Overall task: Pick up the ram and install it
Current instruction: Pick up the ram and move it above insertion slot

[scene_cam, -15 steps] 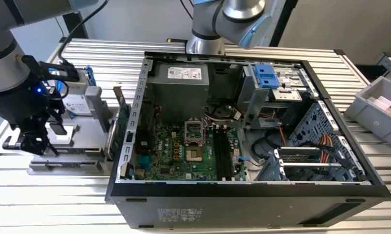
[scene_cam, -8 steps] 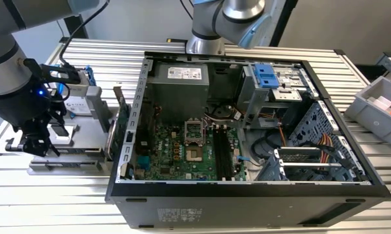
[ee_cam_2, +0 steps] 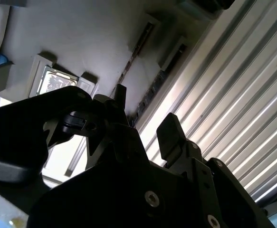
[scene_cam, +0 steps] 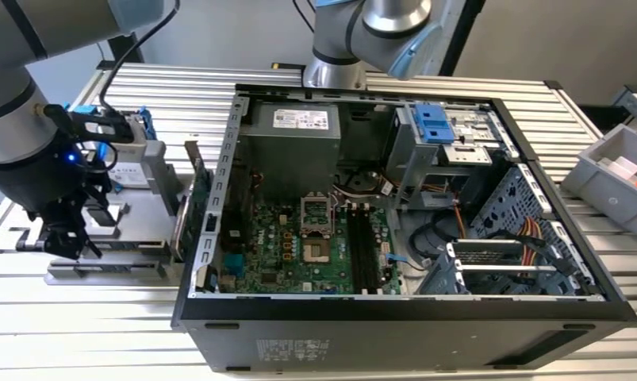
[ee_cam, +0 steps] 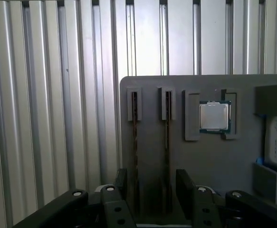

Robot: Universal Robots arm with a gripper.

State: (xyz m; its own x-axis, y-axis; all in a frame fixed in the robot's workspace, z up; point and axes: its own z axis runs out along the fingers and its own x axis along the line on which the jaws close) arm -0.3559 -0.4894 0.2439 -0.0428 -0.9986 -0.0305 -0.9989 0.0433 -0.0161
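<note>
Two ram sticks stand on edge in slots of a grey holder plate (ee_cam: 209, 161); in the first wrist view they show as thin dark strips, one ram (ee_cam: 134, 142) and a second ram (ee_cam: 167, 142). My gripper (ee_cam: 152, 185) hangs open just above them, its dark fingers (ee_cam: 186, 183) standing outside both strips and touching neither. The second wrist view shows a ram edge (ee_cam_2: 133, 52) beyond the open gripper (ee_cam_2: 145, 114). In the exterior view the gripper (scene_cam: 67, 238) is over the holder (scene_cam: 128, 238), at that view's left of the open computer case (scene_cam: 403, 317). Black memory slots (scene_cam: 366, 246) lie on the motherboard.
A processor chip (ee_cam: 214, 116) sits in the holder beside the sticks. A hard drive in a blue frame (scene_cam: 136, 155) sits on the holder, and a green card (scene_cam: 191, 202) stands between holder and case. A grey bin (scene_cam: 615, 171) is at the exterior view's right. The table (scene_cam: 74, 333) is ribbed metal.
</note>
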